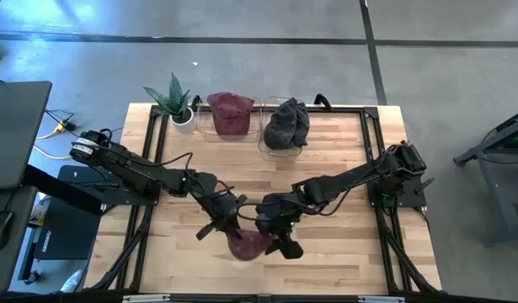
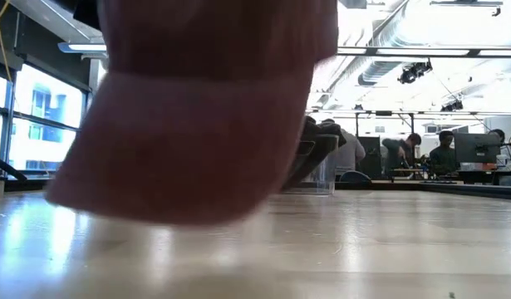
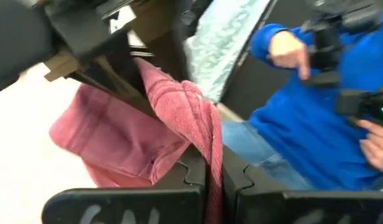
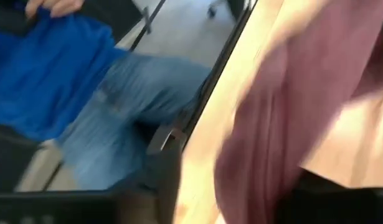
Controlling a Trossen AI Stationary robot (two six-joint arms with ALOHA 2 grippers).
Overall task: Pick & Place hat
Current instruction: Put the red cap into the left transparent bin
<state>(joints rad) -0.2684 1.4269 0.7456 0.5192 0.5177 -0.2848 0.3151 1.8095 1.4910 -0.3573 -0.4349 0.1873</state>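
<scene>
A maroon hat (image 1: 250, 244) hangs near the table's near edge, between my two grippers. It fills the low view as a big blurred shape (image 2: 197, 124). My left gripper (image 1: 227, 220) comes from the left and is shut on the hat. My right gripper (image 1: 280, 237) stands on the hat's right side, open. In the right wrist view the hat's cloth (image 4: 284, 124) runs down between its spread fingers. My left gripper pinches a fold of the hat's ribbed edge (image 3: 211, 146) between its two fingers, which come at it nearly level from the table's left. The rest of the hat (image 3: 116, 143) hangs slack beside and below the fingers. My right gripper: I cannot tell whether its open fingers touch the cloth.
At the table's far edge stand a potted plant (image 1: 178, 105) and two clear stands, one with a maroon hat (image 1: 231, 114) and one with a dark grey hat (image 1: 286, 124). A person in blue (image 3: 303, 112) sits just beyond the near edge.
</scene>
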